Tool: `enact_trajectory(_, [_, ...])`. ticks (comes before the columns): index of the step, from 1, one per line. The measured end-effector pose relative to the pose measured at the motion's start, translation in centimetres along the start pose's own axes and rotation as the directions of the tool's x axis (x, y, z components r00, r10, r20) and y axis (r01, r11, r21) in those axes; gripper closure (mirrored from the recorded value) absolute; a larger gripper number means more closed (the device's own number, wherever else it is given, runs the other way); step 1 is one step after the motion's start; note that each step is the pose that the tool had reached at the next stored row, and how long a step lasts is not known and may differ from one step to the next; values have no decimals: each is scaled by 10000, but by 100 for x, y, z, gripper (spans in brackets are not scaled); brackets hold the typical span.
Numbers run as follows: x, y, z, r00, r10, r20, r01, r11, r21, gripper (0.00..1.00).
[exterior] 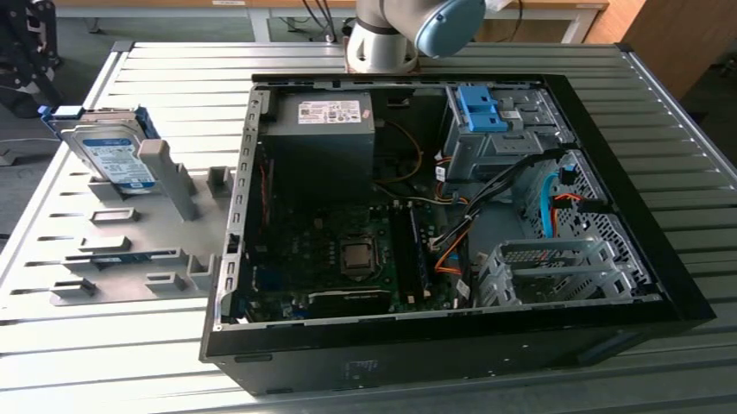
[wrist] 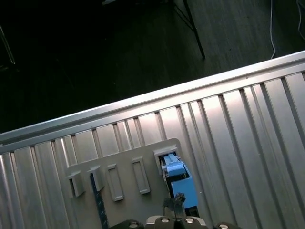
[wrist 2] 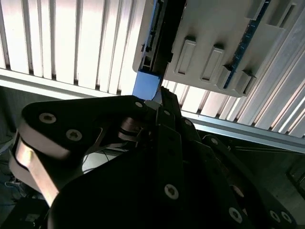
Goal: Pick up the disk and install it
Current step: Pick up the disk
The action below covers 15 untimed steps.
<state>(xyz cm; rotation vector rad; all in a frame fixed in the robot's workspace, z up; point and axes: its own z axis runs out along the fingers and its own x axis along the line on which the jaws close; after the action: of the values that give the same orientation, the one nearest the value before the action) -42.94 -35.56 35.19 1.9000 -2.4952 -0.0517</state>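
The disk (exterior: pixel 112 157), silver with a white-and-blue label and blue rails, stands on edge in a slot of the grey holder plate (exterior: pixel 127 259) at the exterior view's left, beside the open computer case (exterior: pixel 245 181). In the first wrist view the disk's blue end (wrist: pixel 180 177) sticks out of the holder (wrist: pixel 124 186), with my gripper (wrist: pixel 175 204) above it and apart from it. In the second wrist view my gripper's black linkage (wrist 2: pixel 160 102) points at the blue end (wrist 2: pixel 145 86) next to the holder (wrist 2: pixel 214 43).
Inside the case are a dark power supply box (exterior: pixel 320 138), a motherboard (exterior: pixel 345 259), a drive bay with a blue bracket (exterior: pixel 481 108) and a silver cage (exterior: pixel 553 267) with cables around. The ribbed metal table (exterior: pixel 116 362) ends close to the left of the holder; the arm's base (exterior: pixel 386 39) stands at the back.
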Motion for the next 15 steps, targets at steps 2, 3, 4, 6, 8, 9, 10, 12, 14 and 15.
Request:
enact_trajectory(2, [-1,0,6,9995,-314,-10,314,9995,-6,89])
enact_trajectory(3, [-9,4,8,9992,-394,-11,394,9992,-6,89])
enact_trajectory(4, [-30,9,11,9992,-404,-21,404,9992,-5,89])
enact_trajectory(6, [-58,19,21,9992,-406,-28,406,9992,-2,83])
enact_trajectory(8, [-76,29,37,9992,-405,-34,405,9992,2,77])
enact_trajectory(9, [-82,32,45,9992,-407,-34,407,9992,3,71])
enact_trajectory(10, [-83,31,50,9990,-438,-36,438,9990,2,65])
enact_trajectory(12, [-83,31,62,9977,-670,-43,670,9978,-2,59])
enact_trajectory(14, [-83,31,77,9947,-1024,-52,1024,9947,-7,53])
enact_trajectory(15, [-83,32,86,9932,-1163,-54,1163,9932,-9,53])
